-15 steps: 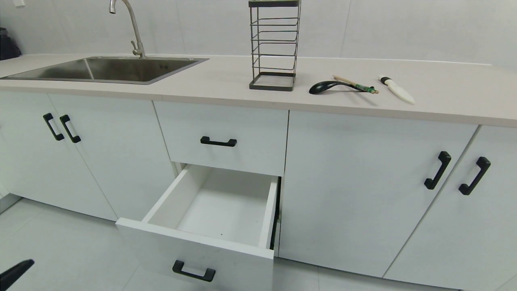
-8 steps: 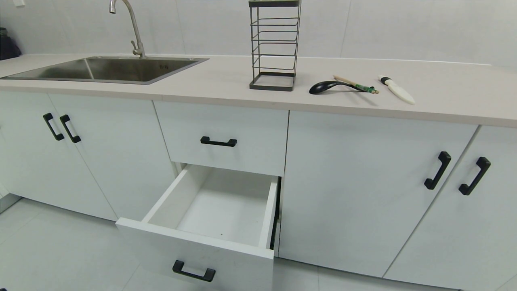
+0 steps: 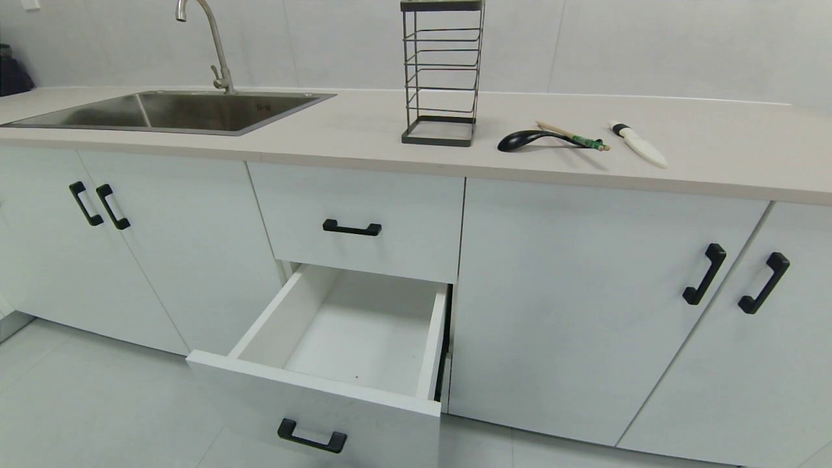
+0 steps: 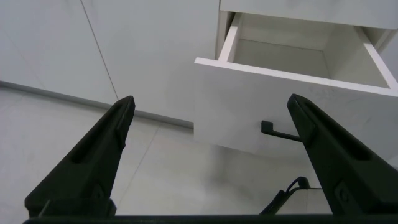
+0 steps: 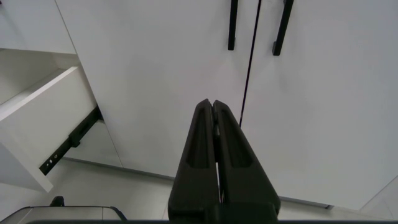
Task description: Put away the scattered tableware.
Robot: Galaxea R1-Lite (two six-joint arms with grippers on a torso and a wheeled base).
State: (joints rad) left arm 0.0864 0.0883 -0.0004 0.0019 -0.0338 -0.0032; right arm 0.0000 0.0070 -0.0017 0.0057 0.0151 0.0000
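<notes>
Three pieces, a black spoon (image 3: pixel 530 139), chopsticks (image 3: pixel 572 136) and a white knife (image 3: pixel 640 145), lie on the desk (image 3: pixel 364 140) well above both pincers, none yet in the open drawer (image 3: pixel 260 390) ahead of the spread left pincer (image 4: pixel 211 102), while the right pincer (image 5: pixel 213 109) is pressed together, holding nothing.

Faucet (image 3: pixel 218 51) arch beyond the top edge

Sink (image 3: pixel 175 110) brushed steel, faucet (image 3: pixel 211 39) polished metal. Rack (image 3: pixel 442 71) dark wire. Spoon (image 3: pixel 517 141) looks glossy black; chopsticks (image 3: pixel 572 135) pale wood. Surface (image 3: pixel 364 140) matt beige. Drawer (image 3: pixel 247 383) smooth white, handle (image 3: pixel 312 439) matt black.
</notes>
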